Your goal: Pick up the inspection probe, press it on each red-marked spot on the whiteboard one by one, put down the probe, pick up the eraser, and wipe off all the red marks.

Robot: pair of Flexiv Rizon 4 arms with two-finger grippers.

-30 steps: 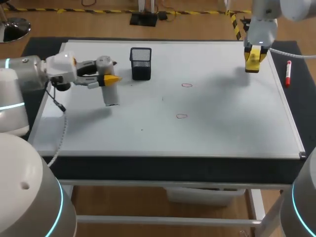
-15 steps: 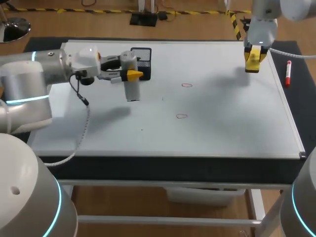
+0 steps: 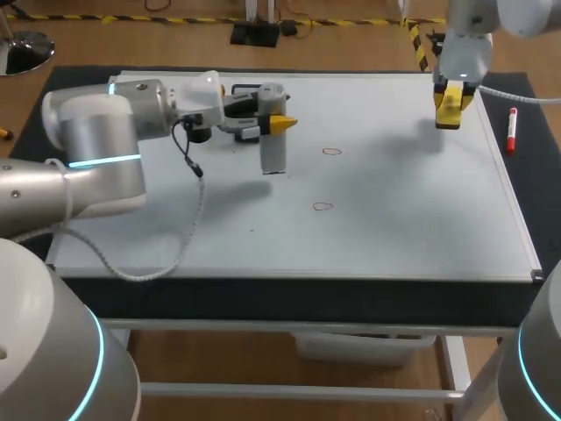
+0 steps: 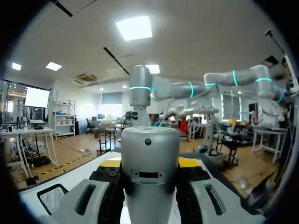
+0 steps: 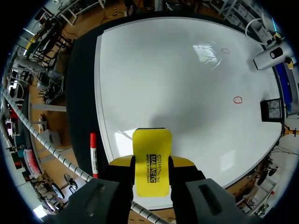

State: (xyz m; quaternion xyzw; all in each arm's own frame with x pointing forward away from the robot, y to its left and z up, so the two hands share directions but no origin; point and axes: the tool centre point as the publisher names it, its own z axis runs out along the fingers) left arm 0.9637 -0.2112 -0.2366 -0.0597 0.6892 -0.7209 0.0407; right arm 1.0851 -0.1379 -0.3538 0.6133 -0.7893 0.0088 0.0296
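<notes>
— Where do we have the probe?
— Our left gripper (image 3: 279,124) is clamped on the grey inspection probe (image 3: 274,158), upright over the whiteboard (image 3: 394,237), left of the far red mark (image 3: 330,152); the near red mark (image 3: 323,207) lies closer to us.
— And our right gripper (image 5: 152,169)?
— It pinches the yellow eraser (image 5: 152,147) above the far corner, near the red marker (image 3: 512,130).

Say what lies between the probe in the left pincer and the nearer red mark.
Nothing: in the head view, only bare whiteboard separates the probe from the nearer red mark.
</notes>
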